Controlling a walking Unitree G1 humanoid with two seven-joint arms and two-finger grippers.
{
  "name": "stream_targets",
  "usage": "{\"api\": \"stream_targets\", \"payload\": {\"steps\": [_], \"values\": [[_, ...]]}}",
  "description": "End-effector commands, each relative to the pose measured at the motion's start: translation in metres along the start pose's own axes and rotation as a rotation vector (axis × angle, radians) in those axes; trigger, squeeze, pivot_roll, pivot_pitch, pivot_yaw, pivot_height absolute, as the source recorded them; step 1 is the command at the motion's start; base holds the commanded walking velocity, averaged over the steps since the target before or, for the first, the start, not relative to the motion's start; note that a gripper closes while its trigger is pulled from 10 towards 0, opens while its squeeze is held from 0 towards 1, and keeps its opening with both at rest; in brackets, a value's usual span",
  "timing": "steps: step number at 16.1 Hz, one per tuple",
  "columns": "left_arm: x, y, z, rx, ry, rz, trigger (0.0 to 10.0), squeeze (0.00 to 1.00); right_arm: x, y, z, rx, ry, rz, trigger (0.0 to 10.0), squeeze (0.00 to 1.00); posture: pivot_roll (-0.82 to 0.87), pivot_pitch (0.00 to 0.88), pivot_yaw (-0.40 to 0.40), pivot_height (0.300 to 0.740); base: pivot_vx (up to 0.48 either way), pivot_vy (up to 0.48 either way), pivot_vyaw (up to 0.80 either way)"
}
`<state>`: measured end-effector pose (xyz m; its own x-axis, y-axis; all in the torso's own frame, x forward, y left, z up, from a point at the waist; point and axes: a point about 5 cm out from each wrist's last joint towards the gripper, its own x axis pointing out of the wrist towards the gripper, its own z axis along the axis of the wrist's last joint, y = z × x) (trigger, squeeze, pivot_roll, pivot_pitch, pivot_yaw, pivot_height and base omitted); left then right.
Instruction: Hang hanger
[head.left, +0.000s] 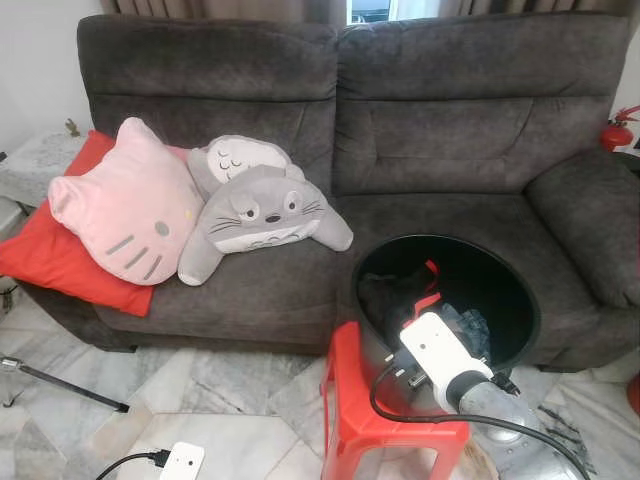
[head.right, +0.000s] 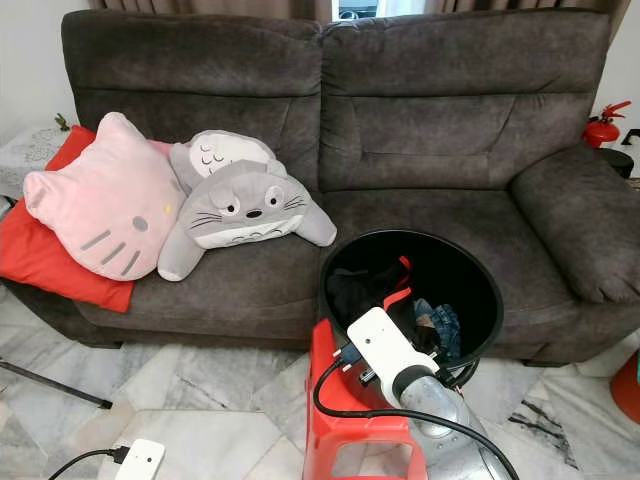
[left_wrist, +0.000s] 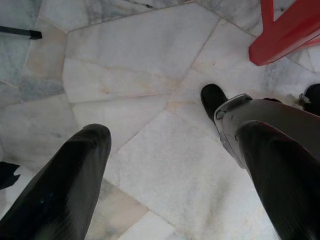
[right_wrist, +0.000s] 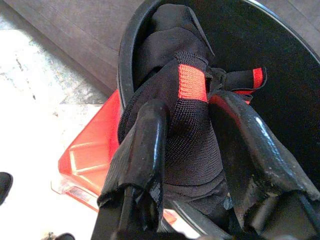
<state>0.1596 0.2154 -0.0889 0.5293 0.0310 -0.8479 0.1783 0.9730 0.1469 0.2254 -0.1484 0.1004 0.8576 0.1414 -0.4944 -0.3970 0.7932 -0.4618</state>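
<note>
On the red stool (head.right: 345, 420) before the grey sofa (head.left: 440, 150) stands a black bucket (head.right: 485, 275) holding dark clothing. Right gripper (right_wrist: 187, 135) is at the bucket's near rim, its two fingers (right_wrist: 150, 145) clamped on a black garment (right_wrist: 187, 125) with a red-orange knit band, which is still largely inside the bucket. No hanger can be made out; the item held is cloth. More clothing, including a blue piece (head.right: 440, 322), lies in the bucket. Left gripper (left_wrist: 170, 170) hangs over the marble floor (left_wrist: 130, 60), fingers spread apart, nothing between them. Sofa's left seat carries a pink cat cushion (head.left: 125, 205), a red cushion (head.left: 50, 260) and a grey plush (head.left: 262, 210). A white housing (head.left: 182, 461) with cable sits on the left gripper.
</note>
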Motion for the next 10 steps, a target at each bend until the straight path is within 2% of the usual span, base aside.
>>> {"api": "stream_targets", "payload": {"steps": [1, 5, 6, 8, 9, 10], "values": [[-0.0009, 0.0036, -0.0043, 0.011, 0.025, 0.001, 10.0, 0.00, 0.0003, -0.0019, -0.0019, 0.010, 0.017, -0.015, 10.0, 0.00, -0.19, 0.000, 0.071, 0.740, 0.000, 0.000, 0.00], [-0.0009, 0.0026, -0.0050, 0.015, 0.029, -0.003, 10.0, 0.00, -0.0001, -0.0018, -0.0024, 0.012, 0.020, -0.018, 10.0, 0.00, -0.19, 0.000, 0.072, 0.740, 0.000, 0.000, 0.00], [-0.0007, 0.0018, -0.0045, 0.018, 0.028, -0.004, 10.0, 0.00, -0.0004, -0.0025, -0.0023, 0.016, 0.018, -0.024, 0.7, 0.00, -0.20, 0.000, 0.072, 0.740, 0.000, 0.000, 0.00], [-0.0007, 0.0016, -0.0044, 0.018, 0.027, -0.005, 10.0, 0.00, -0.0006, -0.0026, -0.0024, 0.016, 0.017, -0.025, 0.7, 0.00, -0.20, 0.000, 0.072, 0.740, 0.000, 0.000, 0.00], [-0.0005, 0.0011, -0.0038, 0.018, 0.025, -0.006, 10.0, 0.00, -0.0009, -0.0029, -0.0027, 0.017, 0.019, -0.031, 0.0, 0.00, -0.20, 0.000, 0.072, 0.740, 0.000, 0.000, 0.00], [-0.0004, 0.0006, -0.0035, 0.018, 0.024, -0.006, 10.0, 0.00, -0.0007, -0.0038, -0.0027, 0.016, 0.019, -0.036, 0.0, 0.00, -0.20, 0.000, 0.071, 0.740, 0.000, 0.000, 0.00]]}}
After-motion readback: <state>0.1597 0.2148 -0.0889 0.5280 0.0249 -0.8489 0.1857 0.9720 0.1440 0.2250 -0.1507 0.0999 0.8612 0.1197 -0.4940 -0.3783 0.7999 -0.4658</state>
